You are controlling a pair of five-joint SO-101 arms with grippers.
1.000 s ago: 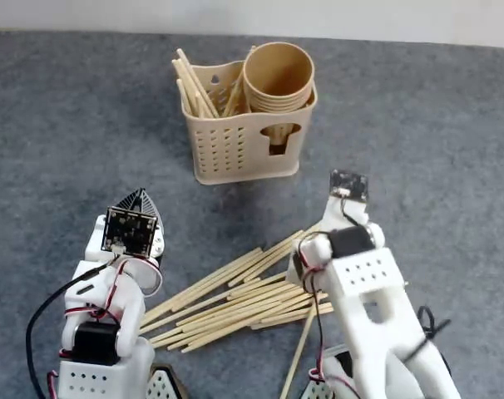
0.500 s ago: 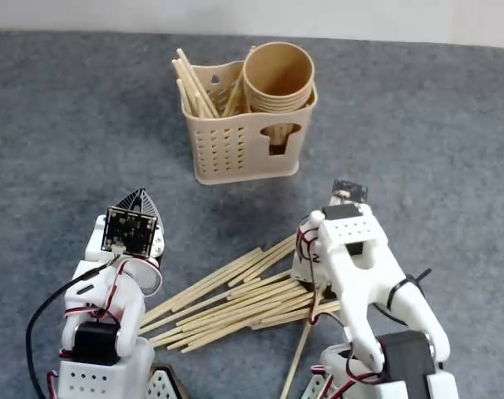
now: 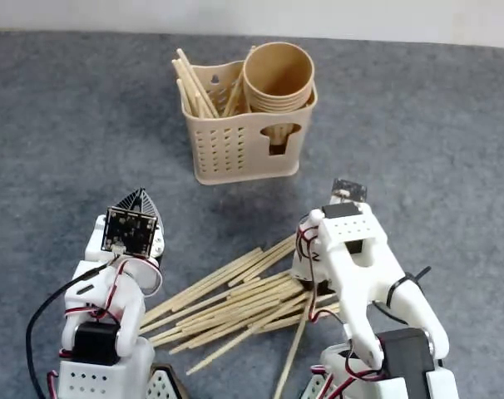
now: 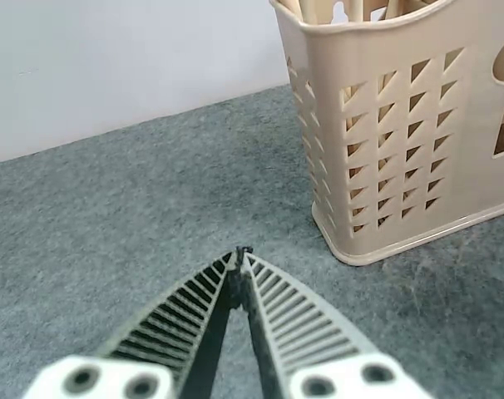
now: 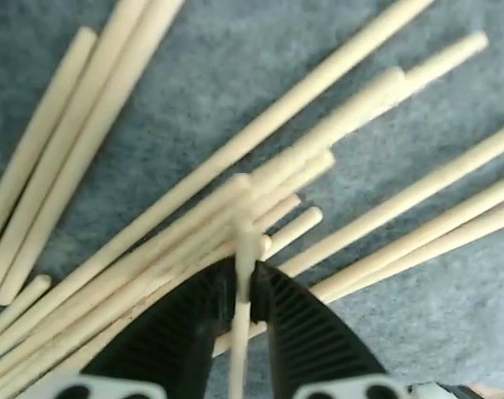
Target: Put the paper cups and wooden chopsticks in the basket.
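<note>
The beige perforated basket [image 3: 244, 141] stands at the back of the grey carpet. It holds a stack of paper cups [image 3: 279, 76] and several wooden chopsticks [image 3: 195, 83]. A loose pile of chopsticks [image 3: 227, 301] lies between the two arms. My right arm [image 3: 352, 249] bends down over the pile's right end. In the right wrist view my right gripper [image 5: 244, 287] is shut on one chopstick [image 5: 244, 249] that runs between its dark fingers [image 5: 204, 320]. My left gripper [image 4: 239, 256] is shut and holds nothing, raised over the carpet in front of the basket [image 4: 402, 125].
One chopstick [image 3: 289, 357] lies apart beside the right arm's base, and another [image 3: 223, 349] juts out of the pile toward the front. Bare carpet spreads on both sides of the basket. A pale wall edge runs along the back.
The right arm dropped onto the pile's right end and its gripper closed on a chopstick. The pile shifted, and one stick now juts toward the front. The left arm stayed still.
</note>
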